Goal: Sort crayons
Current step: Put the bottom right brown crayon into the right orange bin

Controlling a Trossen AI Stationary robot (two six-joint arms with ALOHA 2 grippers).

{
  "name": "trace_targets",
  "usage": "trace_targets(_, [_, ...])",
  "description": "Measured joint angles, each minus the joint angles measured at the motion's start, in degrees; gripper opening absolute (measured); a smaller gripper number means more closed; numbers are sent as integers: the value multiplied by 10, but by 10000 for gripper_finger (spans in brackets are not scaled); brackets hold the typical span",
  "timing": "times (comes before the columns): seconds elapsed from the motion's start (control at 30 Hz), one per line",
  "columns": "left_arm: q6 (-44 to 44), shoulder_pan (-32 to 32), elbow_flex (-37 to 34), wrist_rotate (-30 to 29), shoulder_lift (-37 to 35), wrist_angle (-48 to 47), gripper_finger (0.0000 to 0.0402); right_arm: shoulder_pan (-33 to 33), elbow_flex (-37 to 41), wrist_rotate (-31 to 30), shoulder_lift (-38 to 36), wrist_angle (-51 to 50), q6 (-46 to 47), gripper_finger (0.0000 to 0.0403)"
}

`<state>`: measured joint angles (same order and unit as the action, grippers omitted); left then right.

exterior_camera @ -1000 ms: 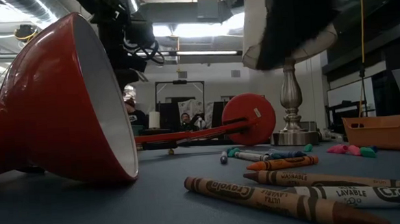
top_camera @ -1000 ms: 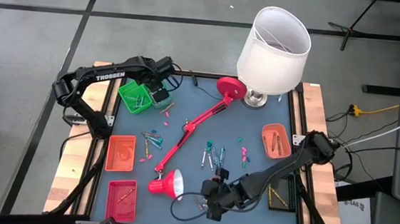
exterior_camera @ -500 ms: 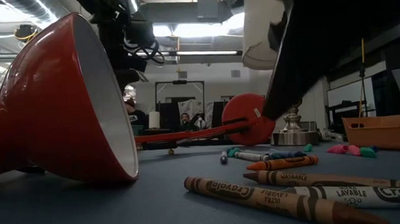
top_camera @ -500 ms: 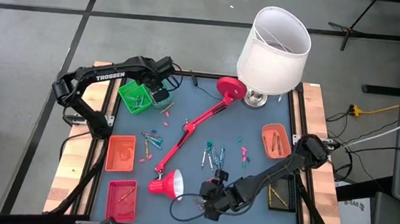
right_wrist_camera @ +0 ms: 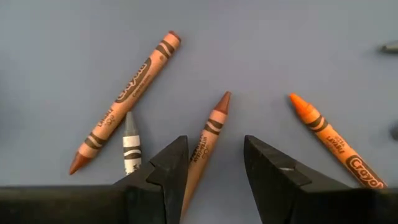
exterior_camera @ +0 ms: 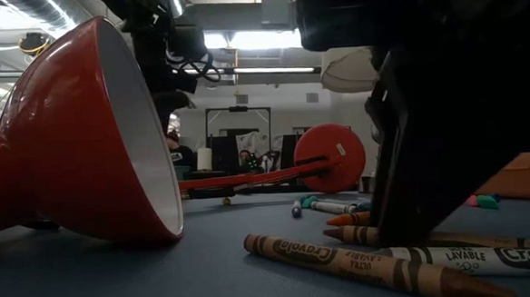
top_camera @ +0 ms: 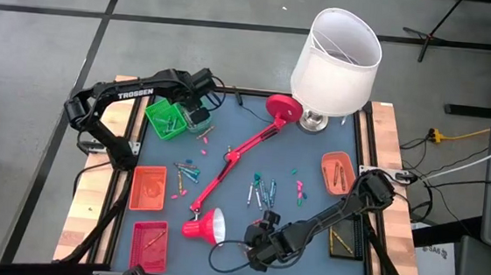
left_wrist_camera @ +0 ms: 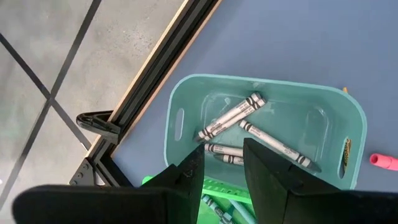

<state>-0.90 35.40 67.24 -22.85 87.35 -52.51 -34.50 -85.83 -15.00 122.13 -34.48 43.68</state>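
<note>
My right gripper (top_camera: 253, 243) is open, low over the table's near middle. In the right wrist view its fingers (right_wrist_camera: 216, 163) stand on either side of a brown crayon (right_wrist_camera: 208, 140) lying flat; whether they touch it I cannot tell. Beside it lie a second brown crayon (right_wrist_camera: 124, 102), a grey one (right_wrist_camera: 130, 149) and an orange one (right_wrist_camera: 329, 146). My left gripper (left_wrist_camera: 222, 171) is open and empty above a teal bin (left_wrist_camera: 180, 118) holding grey crayons (left_wrist_camera: 231, 116) at the far left. More crayons lie scattered mid-table (top_camera: 261, 190).
A red desk lamp lies across the table: shade (top_camera: 206, 227), arm (top_camera: 240, 155), base (top_camera: 283, 108). A white-shaded lamp (top_camera: 336, 52) stands at the far edge. There is a green bin (top_camera: 166, 118), orange bins (top_camera: 148, 187) (top_camera: 339, 173) and a red bin (top_camera: 149, 244).
My right gripper has come down toward the brown crayons at the table's near middle and shifted slightly toward the table's left edge. In the low view its dark bulk now reaches down to the crayons.
</note>
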Motion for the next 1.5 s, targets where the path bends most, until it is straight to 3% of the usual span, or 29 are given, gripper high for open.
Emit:
trace_targets(0.47, [0,0,0,0,0,13,94,0,-1,-11,-1,-29,0,11])
trace_targets(0.73, [0,0,0,0,0,26,94,0,-1,-20,-1,-36,0,21])
trace_targets(1.03, [0,-1,0,0,0,38,94,0,-1,-20,-7,-58,0,7])
trace_targets(1.3, [0,-1,0,0,0,40,94,1,-22,-27,-27,-163,-1,8])
trace_targets(1.5, [0,-1,0,0,0,43,94,1,-28,-75,-76,-296,9,8])
